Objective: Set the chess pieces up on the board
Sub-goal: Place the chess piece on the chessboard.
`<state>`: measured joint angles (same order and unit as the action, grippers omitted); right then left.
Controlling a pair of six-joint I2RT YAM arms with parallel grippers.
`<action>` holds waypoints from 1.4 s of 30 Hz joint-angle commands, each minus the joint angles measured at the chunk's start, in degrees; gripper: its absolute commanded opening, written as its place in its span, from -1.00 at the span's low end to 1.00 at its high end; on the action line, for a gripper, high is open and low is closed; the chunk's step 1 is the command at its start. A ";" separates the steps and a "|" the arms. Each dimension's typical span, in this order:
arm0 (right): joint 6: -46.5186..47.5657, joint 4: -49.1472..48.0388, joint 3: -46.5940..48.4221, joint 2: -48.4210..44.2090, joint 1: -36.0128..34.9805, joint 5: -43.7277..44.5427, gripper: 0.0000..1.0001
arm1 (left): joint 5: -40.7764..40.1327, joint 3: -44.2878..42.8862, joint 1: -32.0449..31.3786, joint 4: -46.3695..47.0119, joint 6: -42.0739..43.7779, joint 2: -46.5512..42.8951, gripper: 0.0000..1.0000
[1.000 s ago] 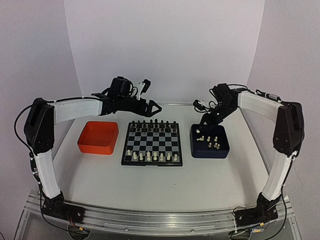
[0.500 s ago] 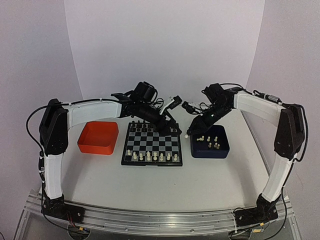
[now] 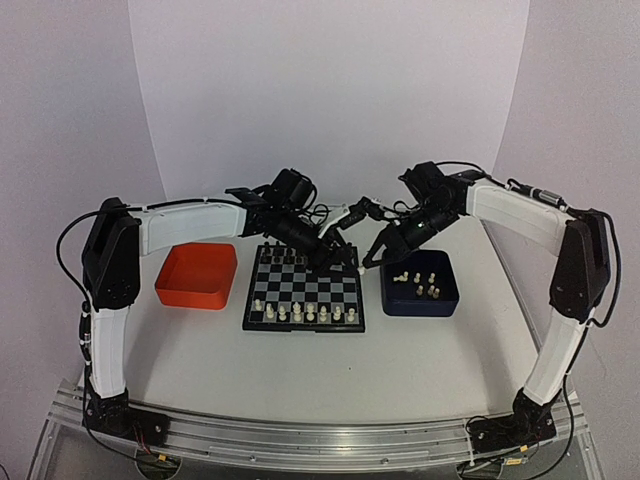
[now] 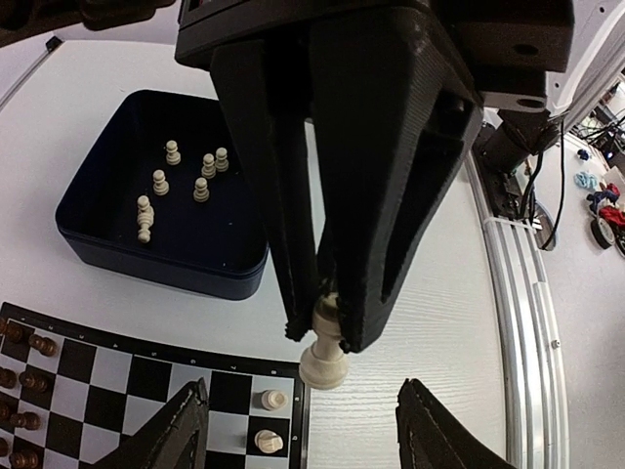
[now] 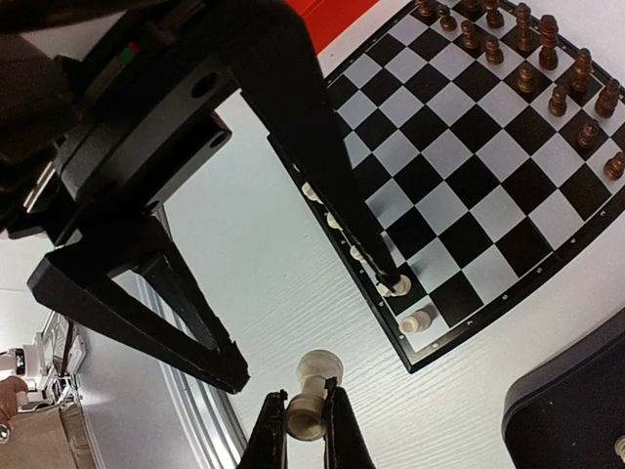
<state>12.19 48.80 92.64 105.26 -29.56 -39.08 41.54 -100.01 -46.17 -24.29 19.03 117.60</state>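
Note:
A cream-white chess piece [image 5: 317, 369] hangs in the air just off the board's [image 3: 300, 290] right edge, with my right gripper [image 5: 305, 396] shut on its upper part. In the left wrist view the same piece [image 4: 325, 344] hangs base-down between the right gripper's fingers [image 4: 391, 195]. My left gripper [image 4: 304, 384] is open, its jaws standing wide on either side of the piece without touching it. From above, the left gripper [image 3: 345, 258] and right gripper [image 3: 368, 262] meet at the board's far right corner. White pieces [image 3: 300, 313] line the board's near rows.
A dark blue tray [image 3: 420, 300] right of the board holds several loose white pieces [image 4: 161, 181]. An orange tray [image 3: 197, 275] sits left of the board. Dark pieces [image 3: 300, 245] fill the board's far rows. The left forearm reaches over the board's far edge.
The left arm swung right across the board's far side to the right gripper, its jaws narrowing. The right gripper rose out of the blue tray and moved left with the piece.

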 commanded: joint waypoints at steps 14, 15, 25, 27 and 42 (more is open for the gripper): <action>-4.43 0.23 3.62 -2.07 -1.99 -4.25 -1.00 | 4.43 1.31 0.05 -1.07 3.19 -2.96 -0.40; -4.45 0.12 3.71 -1.96 -2.05 -4.25 -1.00 | 4.61 1.44 0.10 -0.75 3.15 -3.04 -0.42; -4.40 -0.25 4.06 -0.88 -2.28 -3.89 -0.95 | 8.21 2.82 0.08 3.61 1.24 -2.99 -0.80; -4.31 -0.42 4.21 -0.78 -2.28 -3.97 -0.92 | 9.07 3.16 0.11 4.55 0.78 -3.10 -0.98; -3.72 -2.30 3.18 -2.24 -2.31 -2.76 -0.25 | 7.34 15.85 0.17 27.51 -12.55 -7.24 -1.00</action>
<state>7.64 48.20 94.61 105.21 -31.55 -40.95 49.36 -87.41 -45.86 -8.34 12.78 115.08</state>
